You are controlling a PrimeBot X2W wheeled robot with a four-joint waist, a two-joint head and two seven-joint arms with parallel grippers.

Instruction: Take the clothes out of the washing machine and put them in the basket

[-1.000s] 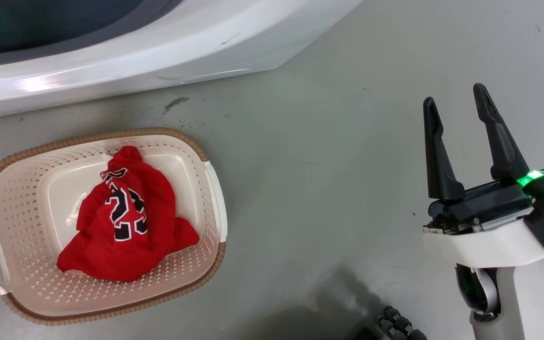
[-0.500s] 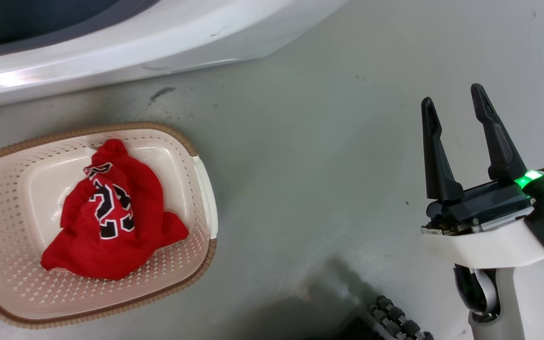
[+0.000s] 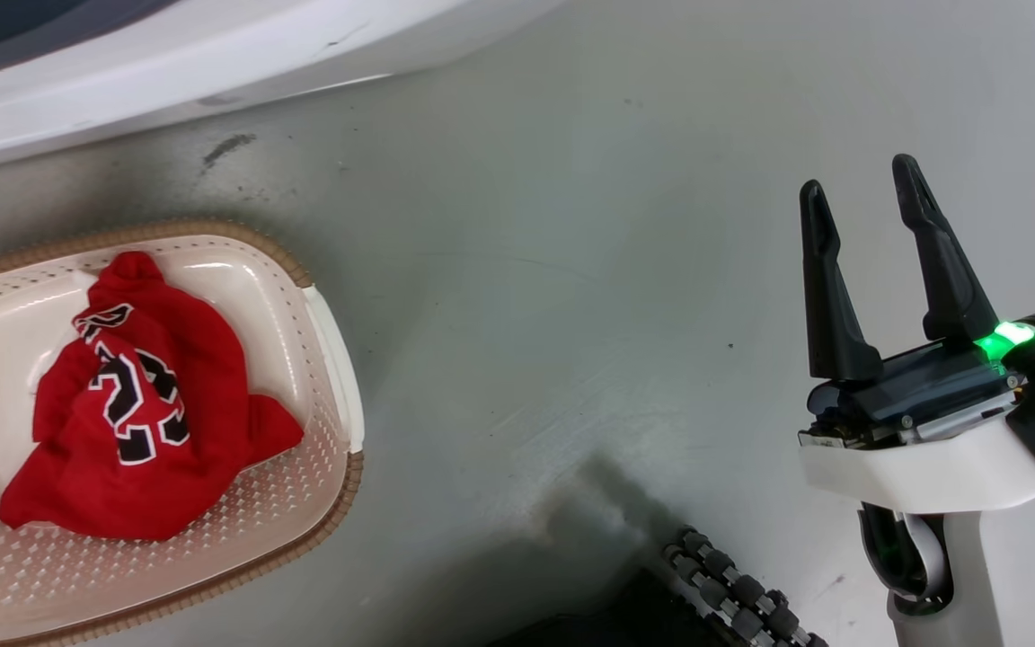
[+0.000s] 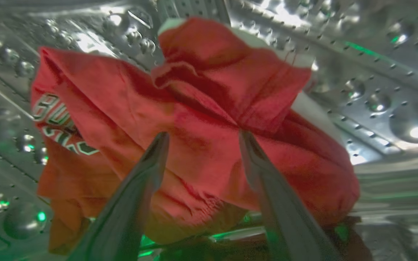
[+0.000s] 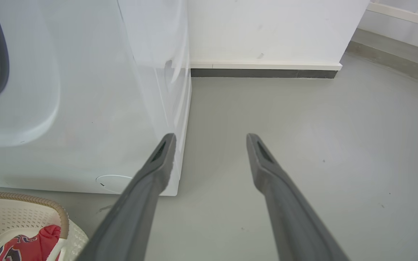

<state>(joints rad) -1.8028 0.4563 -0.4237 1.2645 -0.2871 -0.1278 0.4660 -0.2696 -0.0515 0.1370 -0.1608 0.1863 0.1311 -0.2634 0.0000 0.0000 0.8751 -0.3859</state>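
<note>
A red jersey [image 3: 136, 422] with a black 23 lies crumpled in the cream basket [image 3: 320, 377] at the left of the head view; a corner of both shows in the right wrist view [image 5: 31, 246]. Inside the steel drum [image 4: 394, 90] of the washing machine [image 3: 212, 63], a second red garment [image 4: 201, 119] with white trim lies bunched. My left gripper [image 4: 201, 139] is open with its fingertips right at this cloth. My right gripper [image 3: 859, 193] hangs open over bare floor, far right of the basket, holding nothing.
The washing machine's white front [image 5: 85, 108] stands left of my right gripper. A white wall with a dark skirting strip [image 5: 263, 72] runs behind. A black roller wheel of my base stands on the grey floor.
The head camera has swung, so basket and machine slide left and up in the picture. The jersey lies the same in the basket. My right gripper stays open in place.
</note>
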